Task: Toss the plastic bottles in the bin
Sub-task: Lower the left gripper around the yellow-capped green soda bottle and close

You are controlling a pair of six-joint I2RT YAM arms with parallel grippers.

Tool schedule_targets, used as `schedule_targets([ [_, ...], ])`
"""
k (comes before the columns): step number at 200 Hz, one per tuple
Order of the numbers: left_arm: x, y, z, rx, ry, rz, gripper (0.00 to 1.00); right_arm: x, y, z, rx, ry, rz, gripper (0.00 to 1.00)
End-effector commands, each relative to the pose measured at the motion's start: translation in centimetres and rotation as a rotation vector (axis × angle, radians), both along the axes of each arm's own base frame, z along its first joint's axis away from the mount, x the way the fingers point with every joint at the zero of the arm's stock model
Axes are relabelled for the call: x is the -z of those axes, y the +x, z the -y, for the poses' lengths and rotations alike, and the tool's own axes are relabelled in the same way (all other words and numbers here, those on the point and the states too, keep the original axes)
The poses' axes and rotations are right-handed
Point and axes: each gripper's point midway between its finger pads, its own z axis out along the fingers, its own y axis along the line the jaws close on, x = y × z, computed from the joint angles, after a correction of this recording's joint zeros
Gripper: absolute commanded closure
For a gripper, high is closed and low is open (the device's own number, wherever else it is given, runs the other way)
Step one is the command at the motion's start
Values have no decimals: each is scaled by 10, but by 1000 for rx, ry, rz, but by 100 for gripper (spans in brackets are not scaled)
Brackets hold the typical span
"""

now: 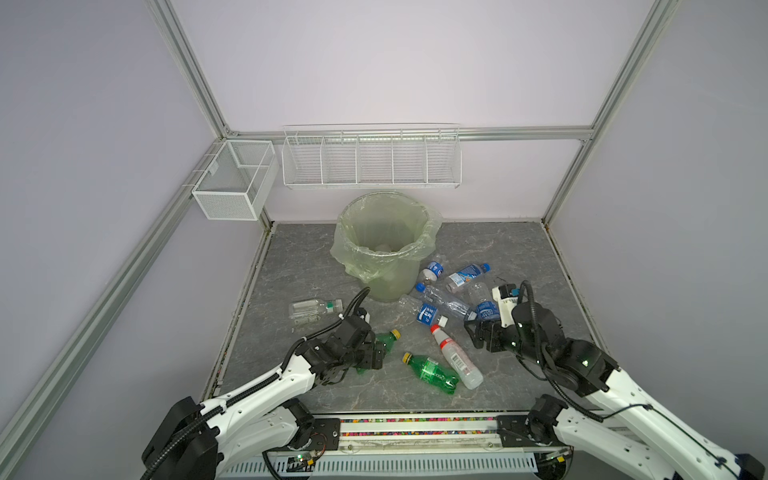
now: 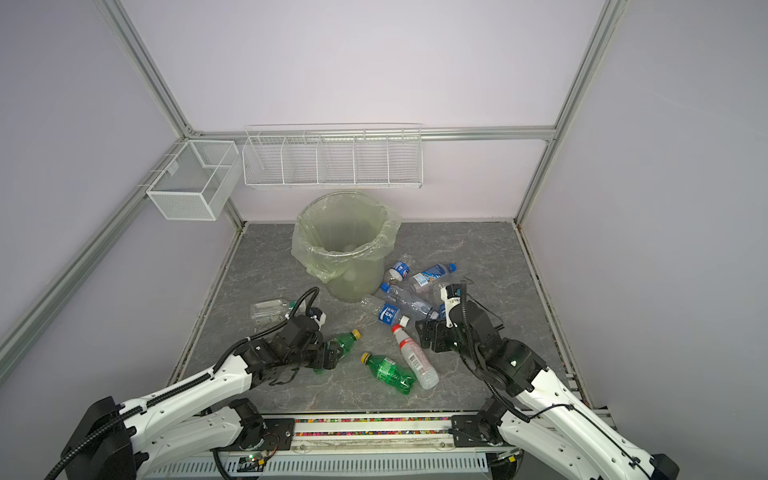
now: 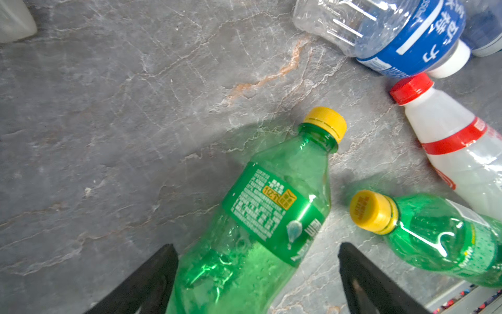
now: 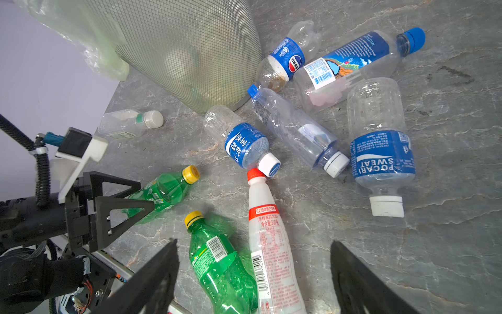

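Observation:
The bin (image 1: 392, 282) stands at the back of the grey floor, with a bottle dimly visible inside it. Several plastic bottles lie in front of it. My left gripper (image 3: 258, 271) is open astride a green yellow-capped bottle (image 3: 271, 212); neither finger (image 3: 157, 277) has closed on it yet. A second green bottle (image 4: 220, 269) and a white red-capped bottle (image 4: 271, 258) lie side by side beneath my right gripper (image 4: 252, 271), which hovers open and empty. Blue-labelled clear bottles (image 1: 453, 291) are heaped right of the bin.
A clear bottle with a white cap (image 1: 316, 309) lies alone left of the bin. Two white wire baskets (image 1: 237, 178) (image 1: 370, 160) hang on the back walls. Aluminium frame posts line the floor's edges, and a rail (image 1: 415, 426) runs along the front.

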Motion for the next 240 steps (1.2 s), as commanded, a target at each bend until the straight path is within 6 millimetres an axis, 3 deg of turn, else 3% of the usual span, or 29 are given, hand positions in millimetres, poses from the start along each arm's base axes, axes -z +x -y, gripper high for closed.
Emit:
schedule_targets([
  [1,7,-1,0,7,7,2,13,9,-5,8,31,-8,-27,12],
  [126,18,-11,16,-8,-51,-50,27,17,-5,10,59,14,-35,12],
  [179,16,-10,20,50,-6,-52,26,11,-4,11,66,24,-23,12],
  [209,24,-16,6,84,125,-101,21,12,-6,17,73,-3,-23,12],
  [240,27,-21,6,78,111,-118,18,11,-5,18,87,14,-10,12],
])
